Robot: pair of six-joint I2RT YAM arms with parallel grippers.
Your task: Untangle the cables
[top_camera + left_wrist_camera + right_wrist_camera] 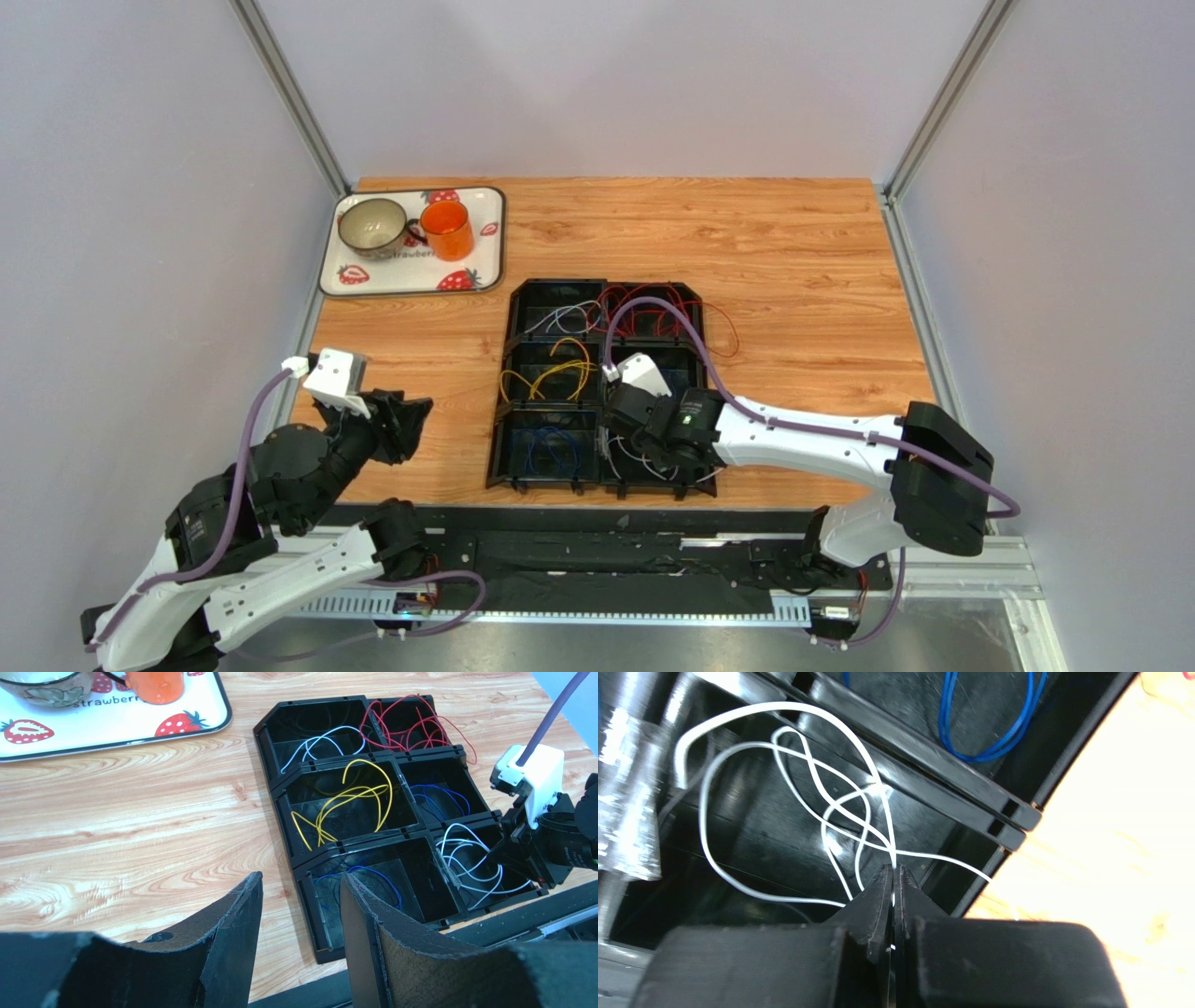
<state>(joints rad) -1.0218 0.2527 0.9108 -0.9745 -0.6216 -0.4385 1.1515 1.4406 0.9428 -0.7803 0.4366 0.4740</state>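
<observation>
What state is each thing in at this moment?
right gripper, shut on one of the white cables in the near right compartment.
left gripper, open, holding nothing.
white cables, looped and crossing.
yellow cables, loose loops in their compartment.
red cables, spilling over the rim of the divided tray.
cup, upright.
orange mug, upright.

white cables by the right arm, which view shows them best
Right wrist: the white cables fill the frame, loops crossing, one strand between the shut jaws. Left wrist shows them small; top view, the right arm hides most.
</observation>
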